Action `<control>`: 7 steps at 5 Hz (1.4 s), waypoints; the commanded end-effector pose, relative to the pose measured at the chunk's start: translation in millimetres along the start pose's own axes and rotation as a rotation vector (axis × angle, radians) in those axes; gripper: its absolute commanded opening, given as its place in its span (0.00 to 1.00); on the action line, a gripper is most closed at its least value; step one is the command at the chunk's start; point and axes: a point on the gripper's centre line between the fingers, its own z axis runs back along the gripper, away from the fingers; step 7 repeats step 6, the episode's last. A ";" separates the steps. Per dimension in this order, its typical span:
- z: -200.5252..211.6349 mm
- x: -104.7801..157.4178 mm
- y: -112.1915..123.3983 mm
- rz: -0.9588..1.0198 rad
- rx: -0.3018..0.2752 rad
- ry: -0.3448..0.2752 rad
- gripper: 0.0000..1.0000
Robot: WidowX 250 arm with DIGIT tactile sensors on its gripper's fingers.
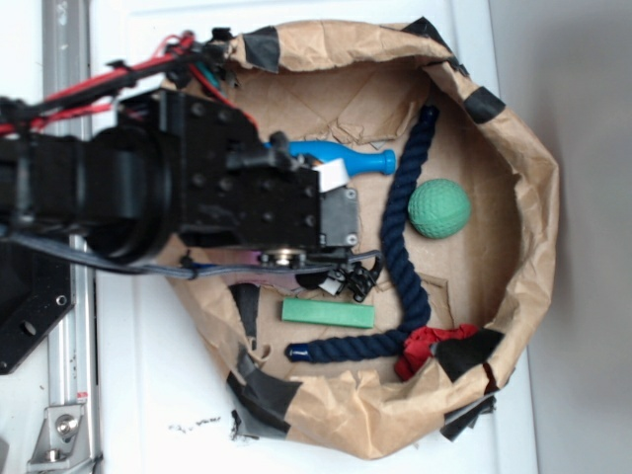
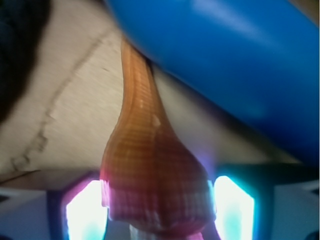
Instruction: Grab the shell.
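Note:
In the wrist view the orange-brown ridged shell [image 2: 150, 165] lies lengthwise on the brown paper floor. Its wide body sits between my fingers and its long tip points away under the blue bottle [image 2: 235, 60]. My gripper [image 2: 159, 212] is shut on the shell, with the glowing pads [image 2: 87, 215] pressed to both sides of its body. In the exterior view the black arm [image 1: 237, 188] reaches in from the left and hides both the shell and the fingers. Only the bottle's neck end [image 1: 346, 158] shows past the arm.
A crumpled brown paper wall [image 1: 538, 197] patched with black tape rings the area. Inside lie a green ball [image 1: 439, 208], a long navy rope [image 1: 403, 247], a green block [image 1: 328, 314] and a red cloth [image 1: 423, 351].

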 end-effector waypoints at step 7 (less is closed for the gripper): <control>164.1 22.3 -6.8 -0.870 -0.135 -0.059 0.00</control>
